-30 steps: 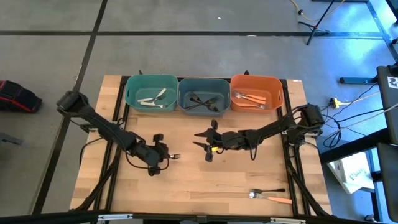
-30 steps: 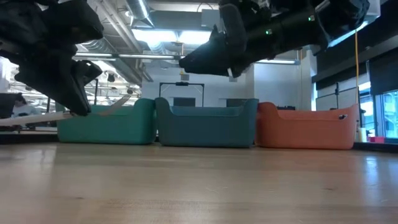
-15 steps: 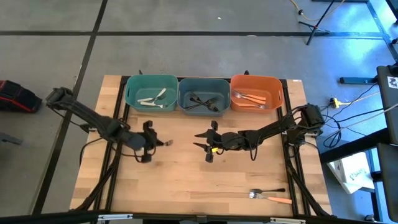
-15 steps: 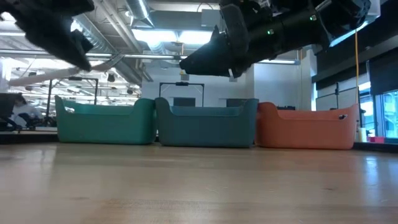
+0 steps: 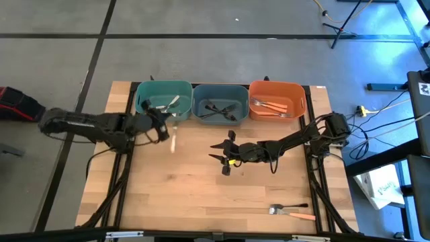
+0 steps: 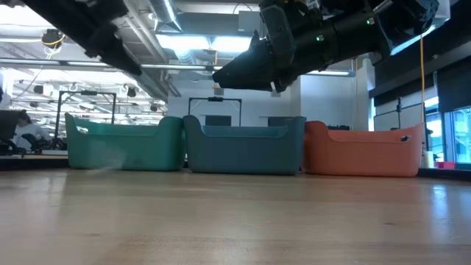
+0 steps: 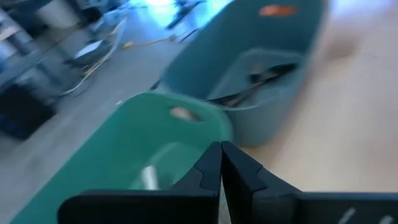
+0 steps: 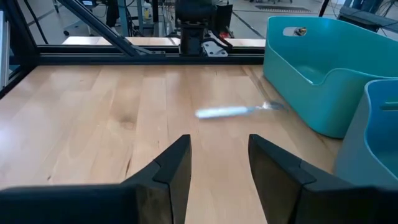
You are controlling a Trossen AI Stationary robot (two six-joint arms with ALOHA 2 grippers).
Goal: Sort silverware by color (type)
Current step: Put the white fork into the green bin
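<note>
My left gripper (image 5: 164, 129) hangs shut over the table just in front of the teal bin (image 5: 163, 89); its own wrist view shows the fingers (image 7: 211, 171) together with nothing between them. A white fork (image 5: 173, 142) shows as a blur beside it, apart from the fingers, near the teal bin's near wall (image 8: 323, 118). The right wrist view also catches this fork (image 8: 230, 111). Whether it lies on the wood or is still in the air, I cannot tell. My right gripper (image 5: 213, 151) waits open and empty above the table's middle.
Three bins stand in a row at the far edge: the teal bin holds white forks (image 5: 166, 106), the blue bin (image 5: 220, 91) black ones, the orange bin (image 5: 277, 87) orange ones. A black fork (image 5: 289, 208) and an orange fork (image 5: 299, 216) lie near the front right corner.
My left gripper has risen and swung toward the far edge and the teal bin, tipping up as it went, with the white fork sticking out of its fingers. The fork is no longer in the fingers; it shows blurred, low in front of the teal bin.
</note>
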